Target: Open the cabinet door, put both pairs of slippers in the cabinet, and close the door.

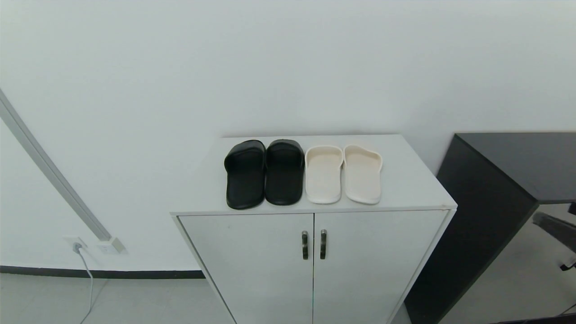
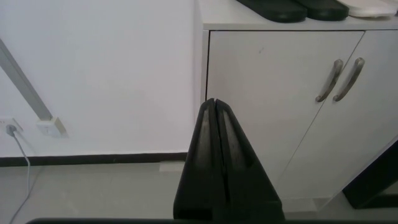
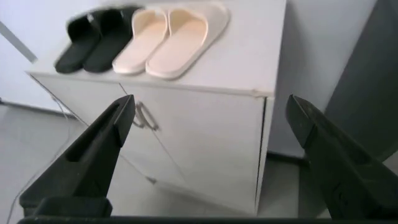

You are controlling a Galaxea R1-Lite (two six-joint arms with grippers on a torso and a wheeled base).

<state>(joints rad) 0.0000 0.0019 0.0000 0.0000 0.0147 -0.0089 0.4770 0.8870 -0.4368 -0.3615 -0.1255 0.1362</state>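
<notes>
Head view, starting at the slippers: seeing the black slippers (image 1: 264, 173) lying side by side on top of the cabinet (image 1: 418, 180), with the cream slippers (image 1: 343, 174) lying right against them at 3 o'clock. Finding both pairs outside the cabinet, so judging 0 of the 3 steps done. Noting the left door (image 1: 252, 261) and right door (image 1: 373, 256) sitting flush and closed, with the 2 handles (image 1: 305, 245) hanging just beside each other at the centre seam, at 6 o'clock of the slippers. Leaving everything to do: pulling a door open, moving 2 pairs inside, closing up.

Left wrist view: catching the left gripper (image 2: 214, 106) with its fingers pressed together on nothing, hanging low before the cabinet's left front corner, well apart from the handles. Right wrist view: catching the right gripper (image 3: 211, 109) with fingers spread wide, holding nothing, facing the cabinet's right front corner, apart from it.

Moving outward in the head view: finding a plain white wall (image 1: 288, 67) at 12 o'clock of the cabinet and a dark desk (image 1: 517, 162) just beside it at 3 o'clock. Spotting an outlet (image 1: 76, 245) at 8 o'clock, its cable (image 1: 90, 279) dropping to the grey floor (image 1: 112, 301), and a slanted conduit (image 1: 49, 171) climbing toward 10 o'clock.
</notes>
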